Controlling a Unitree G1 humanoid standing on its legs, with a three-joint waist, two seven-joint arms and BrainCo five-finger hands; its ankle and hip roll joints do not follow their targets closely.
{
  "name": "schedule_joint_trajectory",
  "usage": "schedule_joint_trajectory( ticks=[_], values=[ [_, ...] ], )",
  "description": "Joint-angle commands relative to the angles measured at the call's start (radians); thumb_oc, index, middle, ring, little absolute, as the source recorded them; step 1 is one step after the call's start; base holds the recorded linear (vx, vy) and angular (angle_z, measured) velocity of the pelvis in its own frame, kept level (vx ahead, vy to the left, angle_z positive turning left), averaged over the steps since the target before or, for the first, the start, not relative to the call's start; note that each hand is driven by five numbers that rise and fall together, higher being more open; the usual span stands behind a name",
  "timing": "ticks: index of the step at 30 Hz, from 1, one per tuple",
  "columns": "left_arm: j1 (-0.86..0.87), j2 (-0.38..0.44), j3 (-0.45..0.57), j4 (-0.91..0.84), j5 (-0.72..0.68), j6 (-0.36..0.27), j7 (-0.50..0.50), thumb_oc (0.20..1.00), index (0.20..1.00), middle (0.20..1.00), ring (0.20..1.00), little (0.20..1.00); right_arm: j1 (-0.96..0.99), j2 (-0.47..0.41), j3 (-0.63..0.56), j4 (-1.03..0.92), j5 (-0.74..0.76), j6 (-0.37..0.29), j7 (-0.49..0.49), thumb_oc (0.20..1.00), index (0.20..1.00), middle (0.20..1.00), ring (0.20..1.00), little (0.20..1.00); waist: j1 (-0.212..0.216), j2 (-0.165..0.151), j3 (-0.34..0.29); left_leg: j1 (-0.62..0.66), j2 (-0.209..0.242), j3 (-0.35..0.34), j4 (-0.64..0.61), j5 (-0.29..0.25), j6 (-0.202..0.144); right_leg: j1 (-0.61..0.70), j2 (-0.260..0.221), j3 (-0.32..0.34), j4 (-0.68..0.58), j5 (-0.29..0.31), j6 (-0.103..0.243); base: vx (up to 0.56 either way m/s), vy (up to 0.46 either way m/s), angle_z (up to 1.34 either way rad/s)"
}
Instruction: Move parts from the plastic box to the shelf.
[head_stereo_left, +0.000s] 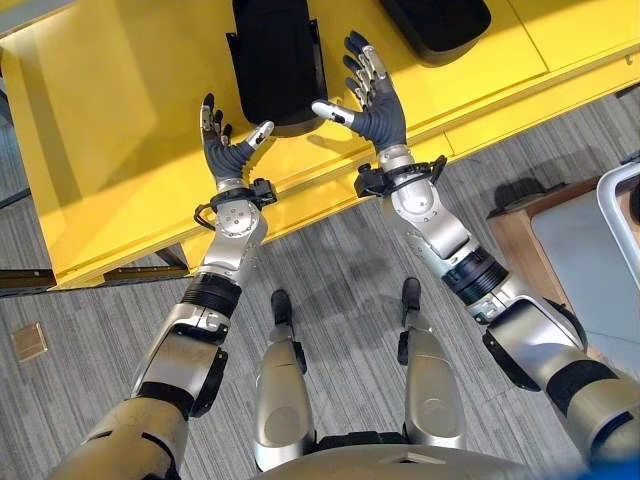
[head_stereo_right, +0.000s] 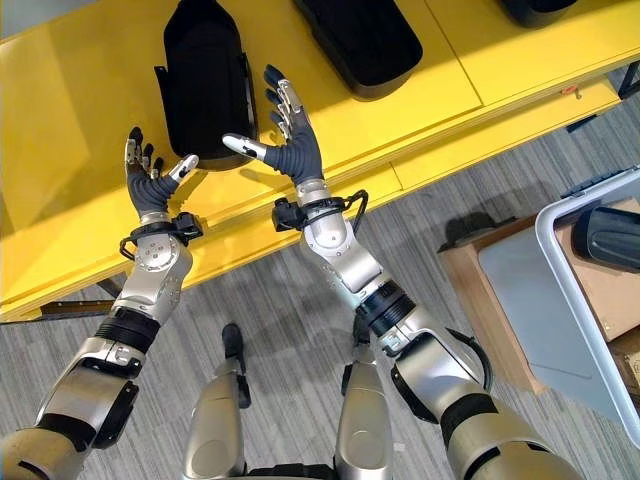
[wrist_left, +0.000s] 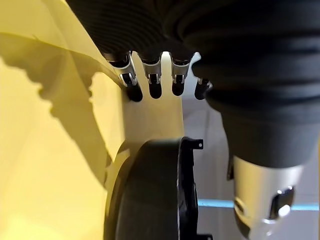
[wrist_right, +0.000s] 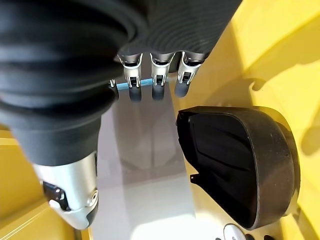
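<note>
Three black parts lie on the yellow shelf (head_stereo_right: 90, 150), side by side in a row along its front edge. A fourth black part (head_stereo_right: 610, 238) lies in the plastic box (head_stereo_right: 560, 290) beside the shelf.

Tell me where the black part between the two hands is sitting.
The black part lies on the yellow shelf, between the open left robot hand and the open right robot hand; neither touches it.
</note>
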Motion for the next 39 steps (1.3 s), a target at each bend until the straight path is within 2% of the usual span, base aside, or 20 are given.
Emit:
schedule_joint_trajectory(
  ticks=[1,18,26,27,31,39],
  values=[
    [-0.092,0.067,-0.013,0.007,-0.007,-0.026,0.020,1.000,1.000,1.000,1.000,1.000,-0.099,0.042,-0.010,-0.025,0.022,-0.063,-0.011,1.000,1.000,1.000,1.000,1.000,0.014,-0.030,0.000,-0.041,-0.014,0.021,0.036,0.015,0.050,0.002,0.003,-0.004,0.124,-0.072,-0.040,0.00,0.000,0.00],
    [-0.199,0.088,-0.062,0.109,-0.043,-0.006,0.018,1.000,1.000,1.000,1.000,1.000,-0.201,0.060,0.004,0.057,0.045,-0.063,-0.042,1.000,1.000,1.000,1.000,1.000,0.014,-0.030,0.004,-0.097,-0.021,0.011,0.057,0.013,0.052,-0.049,0.004,0.000,0.137,-0.067,-0.041,0.00,0.002,0.01],
    [-0.291,0.086,-0.116,0.185,-0.003,0.036,0.020,1.000,1.000,1.000,1.000,1.000,-0.217,0.063,0.020,0.083,0.044,-0.060,-0.050,1.000,1.000,1.000,1.000,1.000,0.006,-0.032,0.008,-0.133,-0.023,0.012,0.077,0.008,0.055,-0.073,0.004,0.007,0.139,-0.060,-0.042,0.01,0.003,0.00],
    [-0.304,0.083,-0.130,0.187,0.011,0.043,0.026,1.000,1.000,1.000,1.000,1.000,-0.220,0.063,0.019,0.094,0.046,-0.060,-0.053,1.000,1.000,1.000,1.000,1.000,0.003,-0.032,0.006,-0.128,-0.025,0.005,0.080,-0.016,0.046,-0.069,0.003,0.011,0.144,-0.080,-0.037,0.07,0.031,0.02],
    [-0.358,0.080,-0.165,0.219,0.054,0.068,0.031,1.000,1.000,1.000,1.000,1.000,-0.240,0.069,0.030,0.125,0.052,-0.060,-0.055,1.000,1.000,1.000,1.000,1.000,-0.001,-0.033,0.006,-0.143,-0.025,0.006,0.087,-0.018,0.047,-0.087,0.004,0.016,0.148,-0.077,-0.036,0.02,0.007,0.00],
    [-0.410,0.043,-0.229,0.222,0.079,0.076,0.018,1.000,1.000,1.000,1.000,1.000,-0.282,0.078,0.048,0.168,0.053,-0.053,-0.056,1.000,1.000,1.000,1.000,1.000,-0.003,-0.032,0.012,-0.171,-0.027,-0.003,0.100,-0.020,0.051,-0.109,0.006,0.020,0.156,-0.074,-0.038,0.00,0.000,0.00]
  ],
)
